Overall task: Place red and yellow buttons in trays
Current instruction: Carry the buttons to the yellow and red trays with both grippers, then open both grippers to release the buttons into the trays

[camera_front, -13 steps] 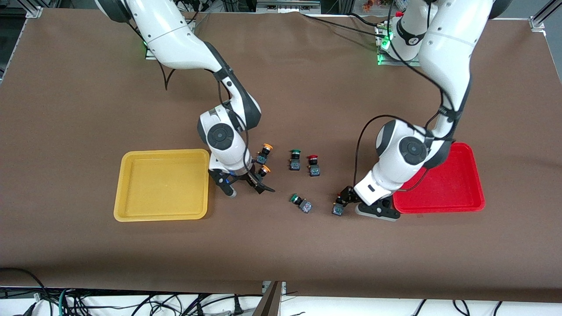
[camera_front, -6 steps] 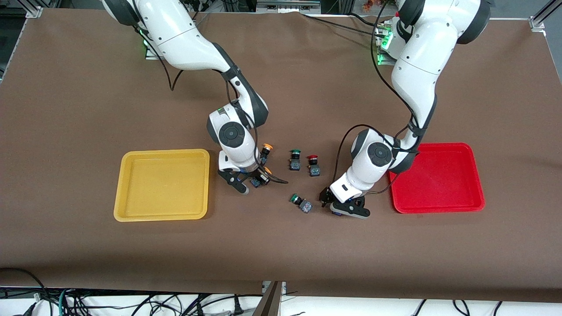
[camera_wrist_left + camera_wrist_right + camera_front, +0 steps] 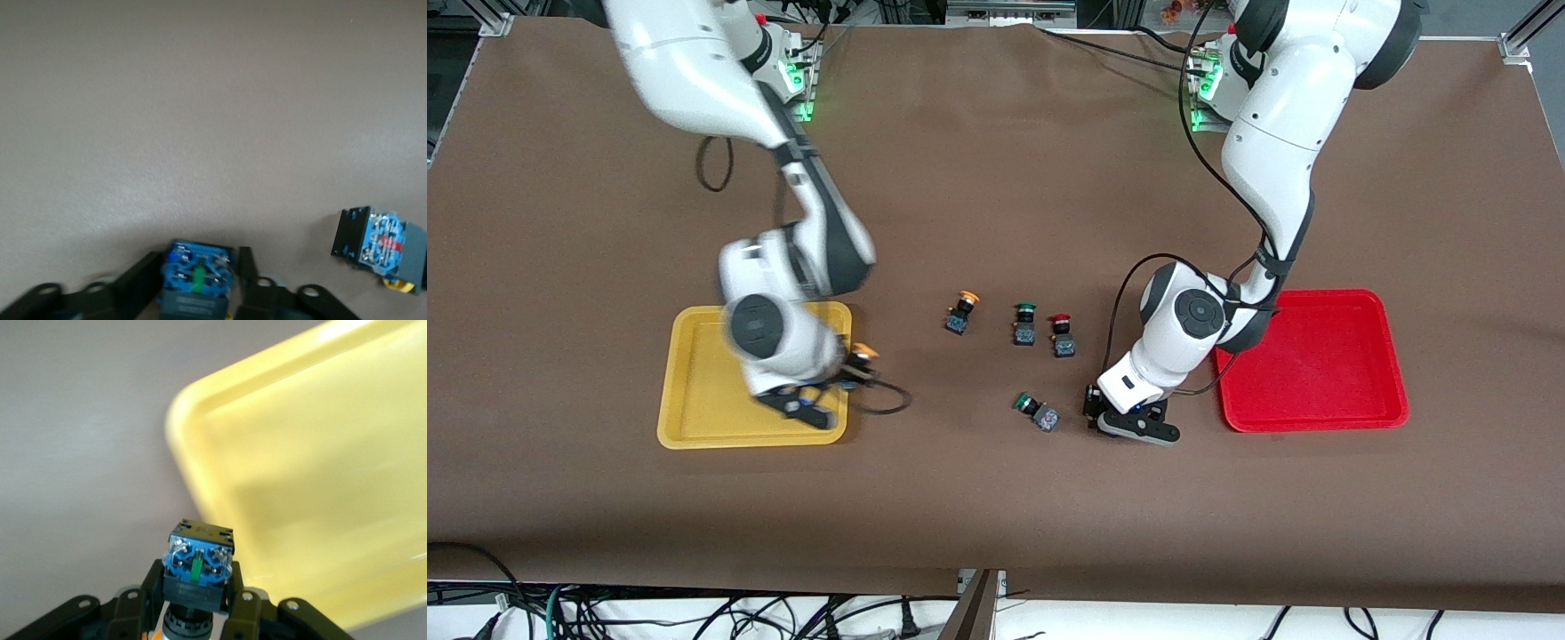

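brown table cloth [image 3: 996, 498]; right jaws [image 3: 197, 613] grasp yellow button [image 3: 199, 567] over yellow tray [image 3: 703, 418]; left jaws [image 3: 197, 293] closing around a button [image 3: 197, 270].

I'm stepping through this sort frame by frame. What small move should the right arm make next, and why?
Probably carry on a little farther over the yellow tray, then open. The right gripper is shut on a yellow button, which hangs only above the tray's rim corner, so releasing now might drop it onto the table.

A brown desk [image 3: 996, 498] carries a yellow tray [image 3: 703, 391] and a red tray [image 3: 1316, 356] at its two ends. Between them lie an orange-capped button [image 3: 960, 314], a red-capped button [image 3: 1062, 335] and two green-capped switches [image 3: 1024, 324].
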Robot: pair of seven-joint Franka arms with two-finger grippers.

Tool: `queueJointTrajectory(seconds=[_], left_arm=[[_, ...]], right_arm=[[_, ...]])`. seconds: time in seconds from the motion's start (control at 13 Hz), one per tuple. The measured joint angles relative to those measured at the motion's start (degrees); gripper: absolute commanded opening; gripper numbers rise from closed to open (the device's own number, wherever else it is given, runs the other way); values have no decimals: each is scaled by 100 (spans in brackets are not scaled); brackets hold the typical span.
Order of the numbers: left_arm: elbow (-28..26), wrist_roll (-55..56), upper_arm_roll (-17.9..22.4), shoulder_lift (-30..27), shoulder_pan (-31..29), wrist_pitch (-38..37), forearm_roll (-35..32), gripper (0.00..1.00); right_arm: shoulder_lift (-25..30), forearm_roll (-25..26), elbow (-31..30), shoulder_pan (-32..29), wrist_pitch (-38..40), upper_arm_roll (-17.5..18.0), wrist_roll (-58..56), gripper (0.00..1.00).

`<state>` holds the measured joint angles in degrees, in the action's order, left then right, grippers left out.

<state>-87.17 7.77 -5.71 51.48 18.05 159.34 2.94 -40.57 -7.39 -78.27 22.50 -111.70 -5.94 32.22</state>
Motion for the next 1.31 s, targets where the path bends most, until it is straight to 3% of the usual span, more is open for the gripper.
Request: queueJointTrajectory(seconds=[0.15,0.31,0.54,0.62,0.69,0.77,0.85,0.92,1.0,1.08,1.31], left_arm=[[29,0,12,-212,-54,-473,0,0],[109,-167,53,-661,-203,-1771,-1,0],[126,-1215,144,-1355,-688,-3809,-1,2],[113,-1690,161,-1454,-937,-4342,-21,2],[77,-2094,175,-1467,-1177,-4646,-87,3],[-41,-2375,180,-1462,-1389,-4810,-258,6],[-221,-2511,178,-1459,-1524,-4840,-534,13],[-408,-2524,174,-1455,-1578,-4813,-794,31],[-557,-2524,164,-1456,-1581,-4738,-922,82],[-659,-2524,141,-1457,-1571,-4636,-970,100],[-747,-2520,102,-1516,-1552,-4456,-980,100]], right_arm=[[152,21,-59,-576,610,-113,-1250,0],[97,23,-297,-965,655,-382,-2248,0],[-44,21,-840,-1331,211,-421,-2692,2],[-94,21,-1048,-1329,-69,-413,-2698,76],[-130,21,-1189,-1311,-263,-393,-2697,100],[-143,20,-1230,-1287,-339,-380,-2697,100],[-120,19,-1208,-1258,-362,-374,-2697,100],[-57,11,-1123,-1225,-300,-351,-2697,100],[27,-23,-947,-1182,-100,-289,-2687,100],[122,-91,-703,-1096,163,-186,-2480,100],[269,-146,-377,-378,373,174,-364,100]])
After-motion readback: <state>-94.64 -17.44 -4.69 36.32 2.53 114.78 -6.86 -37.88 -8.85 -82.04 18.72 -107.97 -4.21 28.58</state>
